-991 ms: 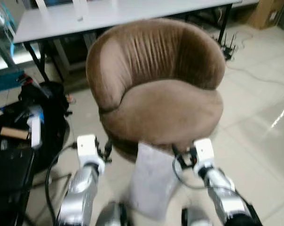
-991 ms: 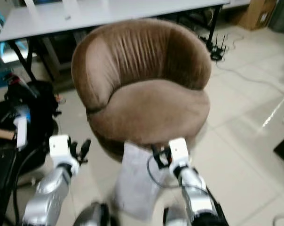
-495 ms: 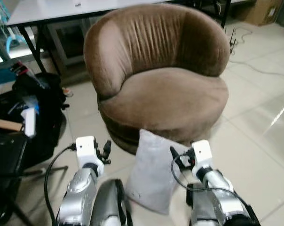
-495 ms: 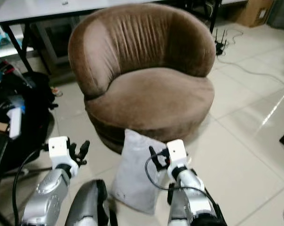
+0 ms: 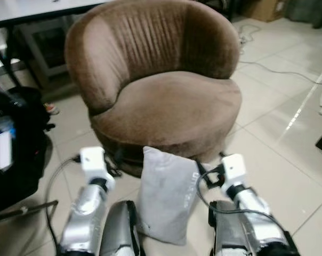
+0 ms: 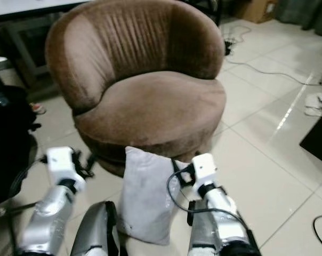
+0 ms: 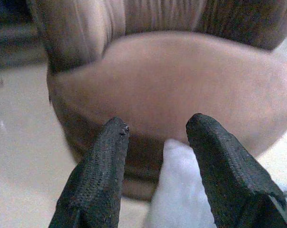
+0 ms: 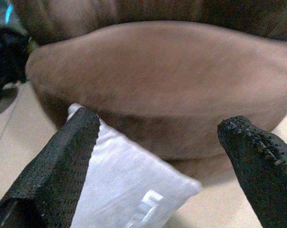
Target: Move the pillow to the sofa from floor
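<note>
The left gripper (image 7: 155,130) has its two black fingers (image 7: 98,175) parted a moderate way with nothing between them; in the left wrist view they frame the front of the sofa seat, and a corner of the pillow (image 7: 181,187) shows beyond them. The right gripper (image 8: 157,128) is spread wide and holds nothing; one finger (image 8: 58,166) lies just over the pillow's edge in the right wrist view, and I cannot tell if it touches.

From the head, the left gripper (image 5: 117,158) hangs at the pillow's left side and the right gripper (image 5: 204,173) at its right side, both low and near the sofa's base. The pillow (image 5: 166,194), light grey with small pale lettering by one edge, stands upright on the floor (image 5: 278,138), its upper edge leaning against the front of the sofa (image 5: 161,101). It sits between the two silver arms.

The sofa is a round brown tub chair with a ribbed curved back. A black bag (image 5: 14,144) lies on the floor at its left. A cable (image 5: 278,72) trails across the pale tiles to the right, and a table edge (image 5: 22,13) shows behind the sofa at the left.
</note>
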